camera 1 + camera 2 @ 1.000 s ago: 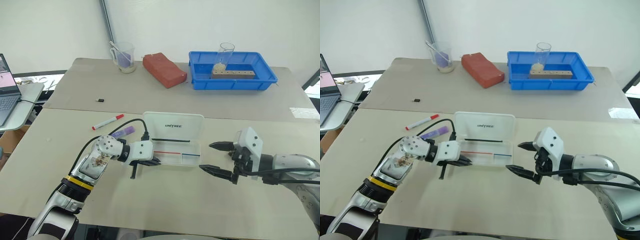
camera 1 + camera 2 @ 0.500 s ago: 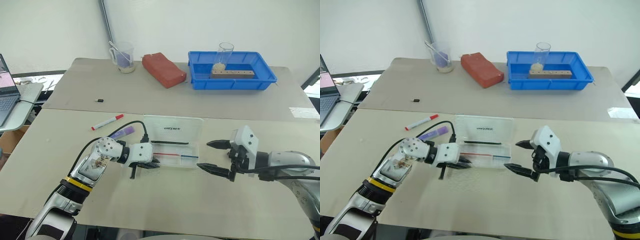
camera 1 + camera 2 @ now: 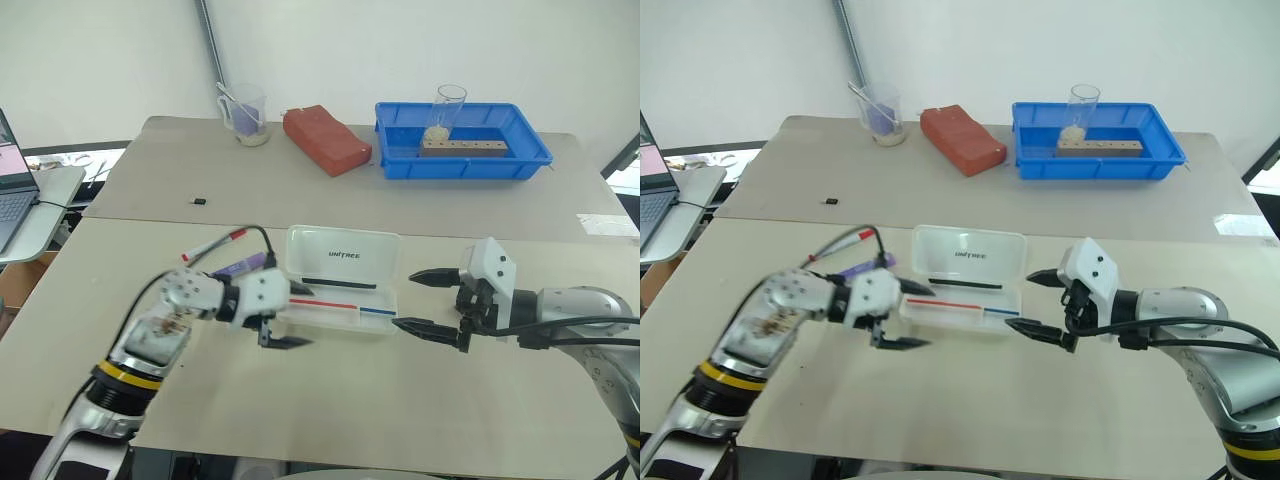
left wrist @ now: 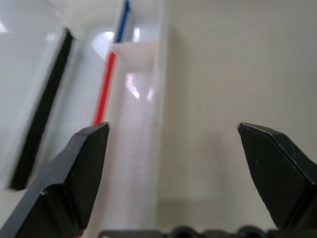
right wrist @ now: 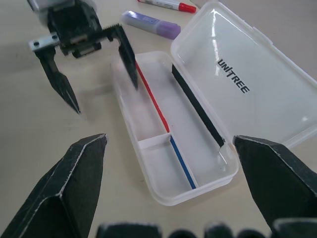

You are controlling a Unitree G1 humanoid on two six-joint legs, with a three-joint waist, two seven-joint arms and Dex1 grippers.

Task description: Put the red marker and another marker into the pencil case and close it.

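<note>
Left gripper (image 3: 281, 331) and right gripper (image 3: 424, 299), both spread wide and empty, flanking the open pencil case (image 3: 342, 280) (lid raised); beyond its left end, purple marker (image 5: 151, 25), then red marker (image 5: 167, 4)

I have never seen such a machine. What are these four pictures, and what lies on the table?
It is a robot with two arms. Two pictures look down from its head; two come from cameras on its wrists. Each arm ends in a black two-fingered claw: the left claw and the right claw are both open and hold nothing. Between them lies the pencil case, its lid open. Outside it, beside the left arm, lie the red marker and a purple marker. Farther back stands a blue tray.
</note>
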